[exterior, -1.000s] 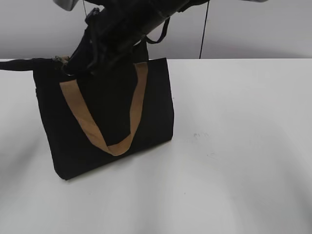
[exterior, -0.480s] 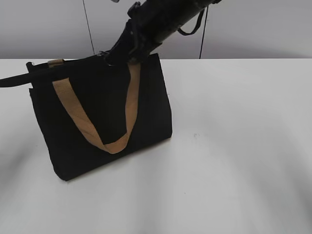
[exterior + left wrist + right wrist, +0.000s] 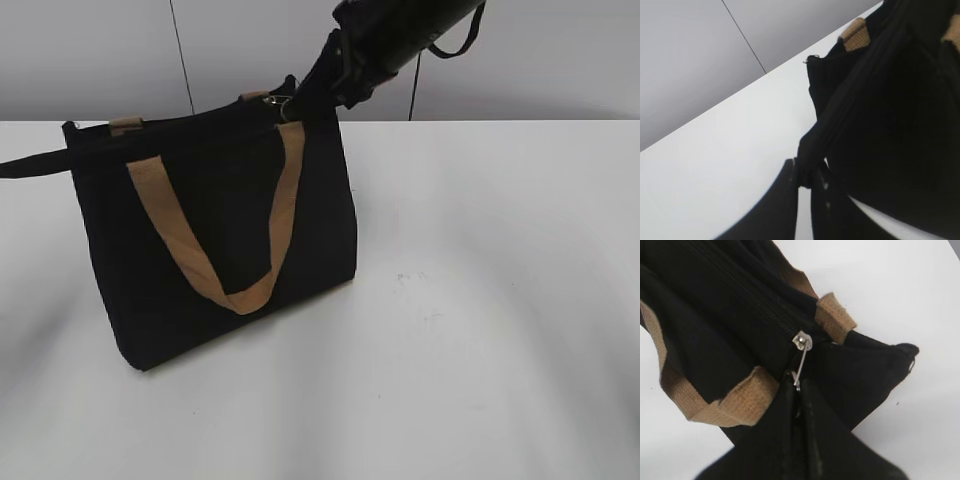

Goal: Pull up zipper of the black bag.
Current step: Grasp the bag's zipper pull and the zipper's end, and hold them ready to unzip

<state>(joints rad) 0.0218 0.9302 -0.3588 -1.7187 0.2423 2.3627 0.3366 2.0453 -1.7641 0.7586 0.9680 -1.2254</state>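
White table (image 3: 500,300), matte and faintly speckled near centre; black bag (image 3: 215,235) with tan strap handles stands directly on it, left of centre, base slightly skewed.

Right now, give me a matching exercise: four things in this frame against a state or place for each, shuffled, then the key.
Things:
1. right gripper
2. left gripper
3. front handle
4. bag

States:
A. stands on the white table
B. pinches black fabric at the bag's end
C. hangs in a tan loop down the bag's front
D. shut on the ring pull of the zipper

Pairs: 1-D, 2-B, 3-C, 4-A
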